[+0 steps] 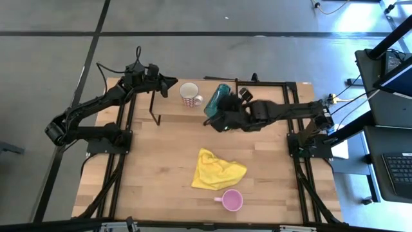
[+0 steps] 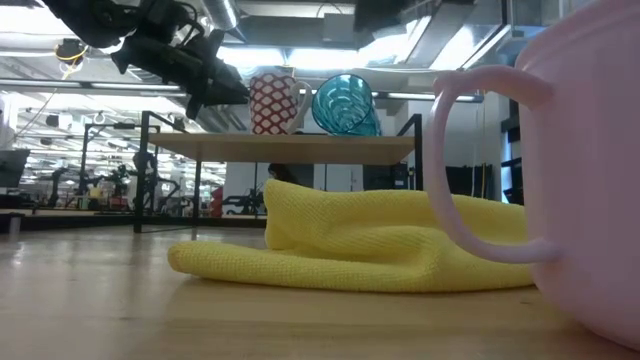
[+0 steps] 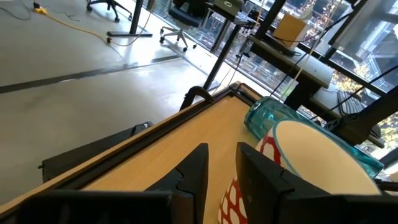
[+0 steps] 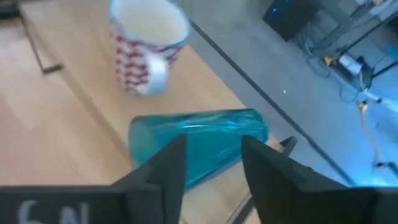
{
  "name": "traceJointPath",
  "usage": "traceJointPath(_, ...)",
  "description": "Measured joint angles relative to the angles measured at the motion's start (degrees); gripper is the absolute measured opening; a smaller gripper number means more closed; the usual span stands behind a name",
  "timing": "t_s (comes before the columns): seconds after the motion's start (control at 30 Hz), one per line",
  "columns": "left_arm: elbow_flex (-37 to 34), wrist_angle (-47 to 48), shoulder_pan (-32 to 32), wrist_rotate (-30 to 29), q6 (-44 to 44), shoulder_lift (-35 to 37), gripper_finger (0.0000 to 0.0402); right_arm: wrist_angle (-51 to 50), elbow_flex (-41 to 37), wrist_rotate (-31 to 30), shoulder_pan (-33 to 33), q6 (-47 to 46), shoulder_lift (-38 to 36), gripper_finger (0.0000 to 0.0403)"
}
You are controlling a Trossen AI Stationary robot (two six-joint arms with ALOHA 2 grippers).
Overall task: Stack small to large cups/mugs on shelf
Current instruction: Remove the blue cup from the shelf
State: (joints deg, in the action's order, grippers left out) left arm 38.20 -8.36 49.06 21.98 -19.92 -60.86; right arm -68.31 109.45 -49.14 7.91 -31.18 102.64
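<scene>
The shelf (image 2: 300, 148) stands at the table's far side. On it the white patterned mug (image 1: 189, 95) stands upright, and the teal tumbler (image 1: 217, 100) lies on its side next to it, its mouth (image 2: 343, 103) toward the near edge. My left gripper (image 1: 171, 82) hovers just left of the mug, its fingers a narrow gap apart (image 3: 222, 171). My right gripper (image 4: 214, 165) is open just on the near side of the tumbler, holding nothing. The pink mug (image 1: 232, 200) stands upright near the table's front edge.
A crumpled yellow cloth (image 1: 217, 171) lies on the tabletop between the shelf and the pink mug. The shelf's thin black legs (image 1: 154, 109) stand by my left arm. Bare wood lies to the cloth's left and right.
</scene>
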Motion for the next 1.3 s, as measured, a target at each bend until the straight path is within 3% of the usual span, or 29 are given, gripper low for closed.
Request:
traceJointPath(0.13,0.0,0.13,-0.07,-0.01,0.77,0.0,0.0076,-0.24,-0.04,-2.2,1.75,1.21,2.76,0.0176)
traceJointPath(0.33,0.0,0.22,-0.07,-0.02,2.66,0.0,0.0076,-0.7,-0.09,-5.14,3.59,-0.27,5.15,0.0179)
traceJointPath(0.6,0.0,0.33,-0.09,1.51,9.65,0.0,0.0076,-1.49,-0.09,-4.46,5.87,-10.3,5.17,0.0179)
traceJointPath(0.9,0.0,4.78,-0.09,3.34,15.68,0.0,0.0076,-2.71,-0.09,-3.86,8.37,-7.62,5.17,0.0179)
traceJointPath(1.3,0.0,6.45,-0.09,3.23,22.0,0.0,0.0076,-3.77,-0.09,-3.3,6.75,-6.3,5.17,0.018)
